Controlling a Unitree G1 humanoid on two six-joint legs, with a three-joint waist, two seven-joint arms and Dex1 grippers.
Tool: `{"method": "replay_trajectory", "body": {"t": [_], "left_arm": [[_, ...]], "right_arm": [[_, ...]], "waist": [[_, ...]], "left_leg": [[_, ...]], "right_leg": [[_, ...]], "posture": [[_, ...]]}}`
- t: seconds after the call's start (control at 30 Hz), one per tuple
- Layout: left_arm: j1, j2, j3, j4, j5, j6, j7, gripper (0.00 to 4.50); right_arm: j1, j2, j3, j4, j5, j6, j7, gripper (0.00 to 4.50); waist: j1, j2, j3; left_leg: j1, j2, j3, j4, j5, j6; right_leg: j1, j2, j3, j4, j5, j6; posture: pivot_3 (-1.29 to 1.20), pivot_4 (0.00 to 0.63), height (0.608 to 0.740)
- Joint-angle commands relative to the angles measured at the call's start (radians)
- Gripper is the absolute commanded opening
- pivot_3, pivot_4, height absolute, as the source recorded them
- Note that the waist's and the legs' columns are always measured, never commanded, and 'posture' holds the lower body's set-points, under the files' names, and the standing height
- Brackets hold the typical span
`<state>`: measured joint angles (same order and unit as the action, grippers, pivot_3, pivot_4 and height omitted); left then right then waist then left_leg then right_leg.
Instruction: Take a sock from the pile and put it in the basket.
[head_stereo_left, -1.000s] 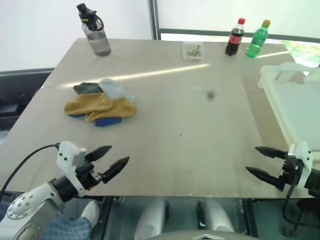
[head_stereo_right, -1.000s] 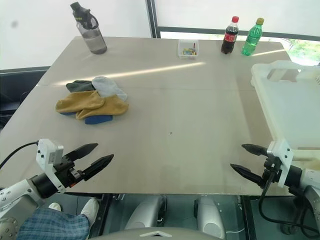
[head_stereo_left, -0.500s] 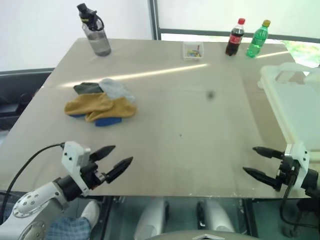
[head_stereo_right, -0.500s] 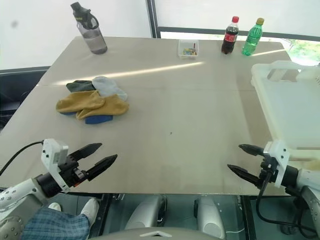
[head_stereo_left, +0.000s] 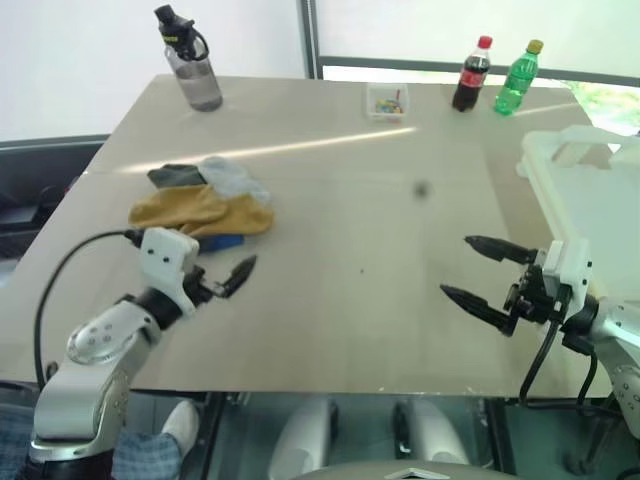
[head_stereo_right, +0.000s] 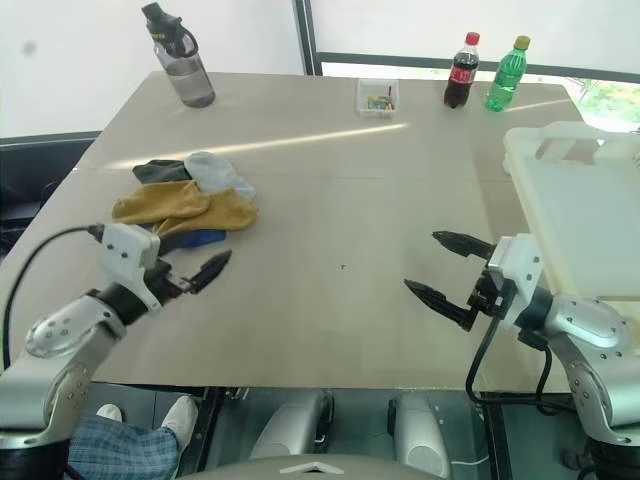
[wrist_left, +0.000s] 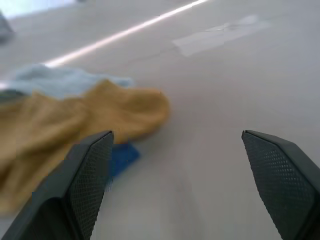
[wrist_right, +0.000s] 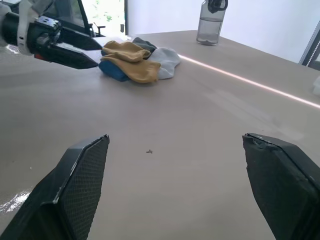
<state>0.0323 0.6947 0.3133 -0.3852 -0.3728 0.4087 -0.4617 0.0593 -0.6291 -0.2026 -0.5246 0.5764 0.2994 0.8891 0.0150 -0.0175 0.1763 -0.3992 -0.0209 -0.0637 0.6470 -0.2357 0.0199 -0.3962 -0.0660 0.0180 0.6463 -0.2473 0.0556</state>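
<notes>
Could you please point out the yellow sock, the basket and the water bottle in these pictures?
yellow sock (head_stereo_right: 180, 205), right eye view, on the middle of its knit body.
basket (head_stereo_right: 560, 140), right eye view, on its far rim.
water bottle (head_stereo_left: 196, 78), left eye view, on its clear body.

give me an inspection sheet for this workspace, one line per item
surface: beige table, a bright streak of light across its far half
job's things: pile of blue, grey and yellow socks on the robot's left side; mustard-yellow sock on top; basket at the right edge of the table
clutter: grey water bottle, small clear box, cola bottle and green bottle, all along the far edge
grippers: left gripper open, near the pile and not touching it; right gripper open, empty, over bare table
cables: black cable looping from the left wrist; another under the right wrist
surroundings: white wall and window behind
</notes>
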Motion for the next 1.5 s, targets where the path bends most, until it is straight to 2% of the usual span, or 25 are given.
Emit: {"method": "replay_trajectory", "body": {"t": [0.03,0.2,0.6,0.8,0.97,1.07,1.13,1.17,1.2,1.23,1.27,1.33,1.37,1.5], "left_arm": [[-0.065,0.049,0.009,0.085,0.133,-0.103,0.031,4.37],[-0.133,0.085,-0.080,0.266,0.276,-0.164,0.032,4.37],[-0.342,-0.004,-0.138,0.576,0.327,-0.278,0.047,4.37],[-0.370,-0.003,-0.179,0.666,0.380,-0.317,0.050,4.37],[-0.407,0.006,-0.160,0.753,0.410,-0.344,0.092,4.37],[-0.421,0.009,-0.164,0.795,0.421,-0.356,0.097,3.58],[-0.427,0.008,-0.164,0.817,0.424,-0.358,0.097,2.66],[-0.429,0.006,-0.164,0.825,0.423,-0.357,0.097,2.58],[-0.430,0.004,-0.162,0.831,0.420,-0.356,0.096,1.95],[-0.432,0.003,-0.162,0.837,0.418,-0.352,0.096,1.56],[-0.432,0.003,-0.162,0.841,0.417,-0.350,0.095,1.35],[-0.435,0.002,-0.162,0.851,0.414,-0.346,0.091,0.24],[-0.436,0.001,-0.163,0.855,0.412,-0.345,0.087,0.04],[-0.434,-0.010,-0.164,0.848,0.393,-0.355,0.064,0.04]], "right_arm": [[-0.009,-0.010,-0.004,-0.031,0.009,-0.005,-0.009,4.39],[-0.034,-0.006,0.007,-0.037,0.007,0.005,-0.029,4.39],[-0.015,-0.018,0.006,-0.062,0.019,0.032,-0.050,4.39],[-0.020,-0.015,0.007,-0.067,0.017,0.040,-0.071,4.39],[-0.016,-0.015,0.002,-0.068,0.017,0.040,-0.087,4.39],[-0.011,-0.016,0.003,-0.071,0.018,0.041,-0.093,4.50],[-0.009,-0.016,0.003,-0.072,0.019,0.042,-0.096,4.50],[-0.008,-0.016,0.003,-0.071,0.019,0.042,-0.098,4.50],[-0.007,-0.016,0.004,-0.071,0.019,0.041,-0.099,4.50],[-0.006,-0.015,0.004,-0.070,0.019,0.041,-0.100,4.50],[-0.004,-0.015,0.004,-0.071,0.019,0.042,-0.101,4.50],[-0.003,-0.015,0.004,-0.072,0.020,0.042,-0.103,4.50],[-0.003,-0.014,0.004,-0.071,0.020,0.042,-0.105,4.50],[-0.003,-0.013,0.006,-0.069,0.021,0.043,-0.109,4.50]], "waist": [[-0.001,0.000,0.000],[-0.004,0.000,0.000],[-0.005,-0.001,0.000],[-0.004,-0.001,0.000],[-0.005,-0.001,0.000],[-0.005,-0.001,0.000],[-0.006,-0.001,0.000],[-0.006,-0.001,0.000],[-0.006,-0.001,0.000],[-0.006,-0.001,0.000],[-0.006,-0.001,0.000],[-0.006,-0.001,0.000],[-0.006,-0.001,0.000],[-0.006,-0.001,0.000]], "left_leg": [[0.000,0.000,0.000,0.000,0.000,0.000],[0.001,0.000,0.001,0.000,0.000,0.000],[0.000,-0.002,0.000,0.000,0.000,0.000],[0.001,-0.002,0.000,0.001,0.000,0.000],[0.002,-0.002,0.000,0.003,0.000,0.000],[0.003,-0.002,0.000,0.003,0.000,0.000],[0.003,-0.002,0.000,0.003,0.000,0.000],[0.003,-0.002,0.000,0.003,0.000,0.000],[0.003,-0.002,0.000,0.003,0.000,0.000],[0.003,-0.002,0.000,0.003,0.000,0.000],[0.003,-0.002,0.000,0.003,0.000,0.000],[0.003,-0.002,0.000,0.003,0.000,0.000],[0.003,-0.002,0.000,0.003,0.000,0.000],[0.003,-0.002,0.000,0.003,0.000,0.000]], "right_leg": [[0.000,0.000,0.000,0.000,0.000,0.000],[0.000,0.000,0.001,0.000,0.000,0.000],[-0.001,-0.002,-0.001,0.003,0.001,0.001],[-0.002,-0.002,0.000,0.007,0.000,0.001],[-0.002,-0.002,0.000,0.011,0.000,0.001],[-0.002,-0.002,0.000,0.012,0.000,0.001],[-0.002,-0.002,0.000,0.012,0.000,0.001],[-0.002,-0.002,0.000,0.012,0.000,0.001],[-0.002,-0.002,0.000,0.012,0.000,0.001],[-0.002,-0.002,0.000,0.012,0.000,0.001],[-0.002,-0.002,0.000,0.012,0.000,0.001],[-0.002,-0.002,0.000,0.012,0.000,0.001],[-0.002,-0.002,0.000,0.012,0.000,0.001],[-0.002,-0.002,0.000,0.012,0.000,0.001]], "posture": [[0.00,0.150,0.740],[0.00,0.150,0.740],[0.00,0.150,0.740],[0.00,0.150,0.740],[0.00,0.150,0.740],[0.00,0.150,0.740],[0.00,0.150,0.740],[0.00,0.150,0.740],[0.00,0.150,0.740],[0.00,0.150,0.740],[0.00,0.150,0.740],[0.00,0.150,0.740],[0.00,0.150,0.740],[0.00,0.150,0.740]]}}
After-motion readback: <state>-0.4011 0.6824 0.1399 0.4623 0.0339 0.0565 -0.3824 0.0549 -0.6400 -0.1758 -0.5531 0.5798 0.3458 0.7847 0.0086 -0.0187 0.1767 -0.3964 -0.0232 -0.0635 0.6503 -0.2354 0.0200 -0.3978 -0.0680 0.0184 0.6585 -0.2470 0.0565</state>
